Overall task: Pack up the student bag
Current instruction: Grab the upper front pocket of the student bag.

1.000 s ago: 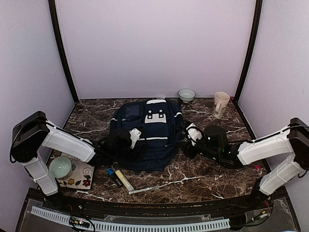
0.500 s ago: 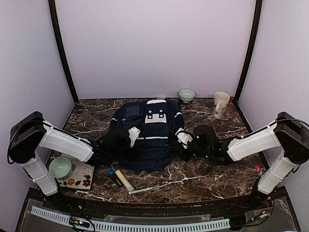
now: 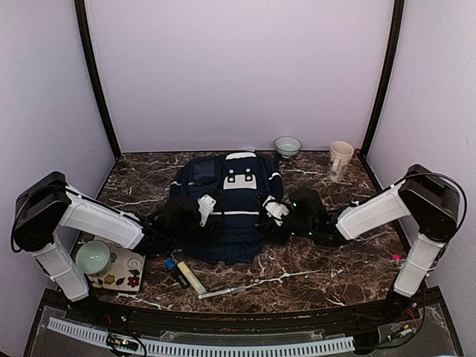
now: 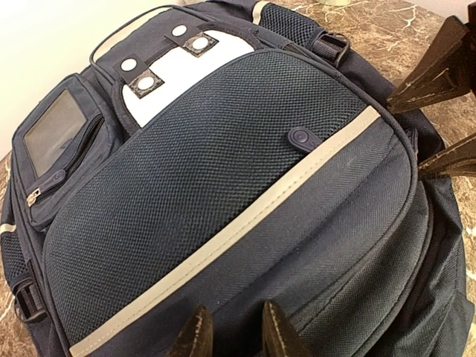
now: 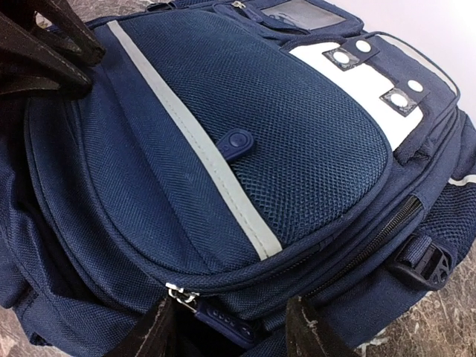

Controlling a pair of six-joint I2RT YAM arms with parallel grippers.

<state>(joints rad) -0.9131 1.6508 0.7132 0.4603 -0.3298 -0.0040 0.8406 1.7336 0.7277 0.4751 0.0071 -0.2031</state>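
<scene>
The student bag (image 3: 227,201), navy with pale stripes and a white patch, lies flat mid-table. My left gripper (image 3: 204,213) rests on its near-left side. In the left wrist view that gripper (image 4: 236,331) has its narrow jaws pinched on a fold of the bag's (image 4: 223,186) front-pocket fabric below the stripe. My right gripper (image 3: 269,216) is at the bag's right edge. In the right wrist view it (image 5: 232,327) stands open astride the front pocket's zipper pull (image 5: 219,316), touching nothing. The pocket zipper looks closed.
A small bowl (image 3: 287,145) and a cream mug (image 3: 341,160) stand at the back right. A pale green bowl (image 3: 93,256) sits on a floral mat (image 3: 126,275) at the front left. A blue-black item (image 3: 175,271), a yellow stick (image 3: 191,278) and a pen (image 3: 223,291) lie before the bag.
My right arm has reached left until its gripper met the bag's right edge. The left gripper's jaws have narrowed on the bag's fabric; the bag has not moved.
</scene>
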